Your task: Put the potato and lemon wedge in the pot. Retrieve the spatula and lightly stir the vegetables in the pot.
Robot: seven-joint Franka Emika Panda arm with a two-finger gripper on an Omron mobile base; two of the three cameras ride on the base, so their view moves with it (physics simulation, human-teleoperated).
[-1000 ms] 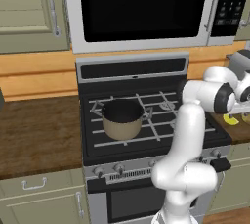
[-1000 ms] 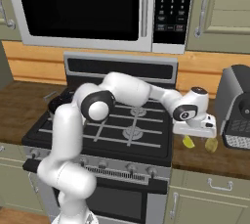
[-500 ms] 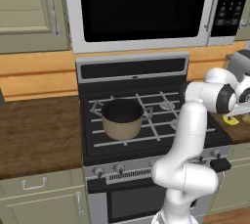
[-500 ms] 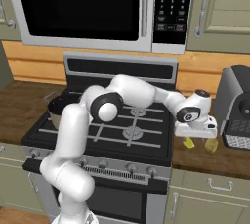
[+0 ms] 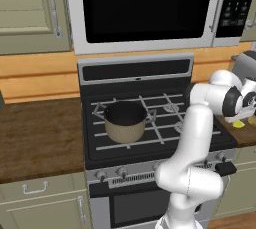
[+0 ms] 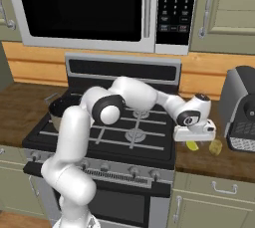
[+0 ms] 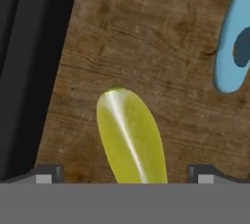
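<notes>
Yellow-green lemon wedge [image 7: 130, 137] lies on your wooden counter [image 7: 161, 52] near its stove-side edge, directly below the gripper [image 7: 124, 174], whose jaws stand wide apart, holding nothing. Potato [image 6: 215, 147] sits just beside; blue spatula [image 7: 234, 42] nearby; pot [image 5: 124, 121] on the stove [image 5: 165, 123].

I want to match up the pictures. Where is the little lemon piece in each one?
Left base view: the lemon wedge peeks out at the far right edge, just under the white hand.
Right base view: it lies on the wooden counter right of the stove, under the gripper, beside the potato.
Hand view: it sits bottom centre, between the open fingertips.
Shared landmark: that wooden counter.
</notes>
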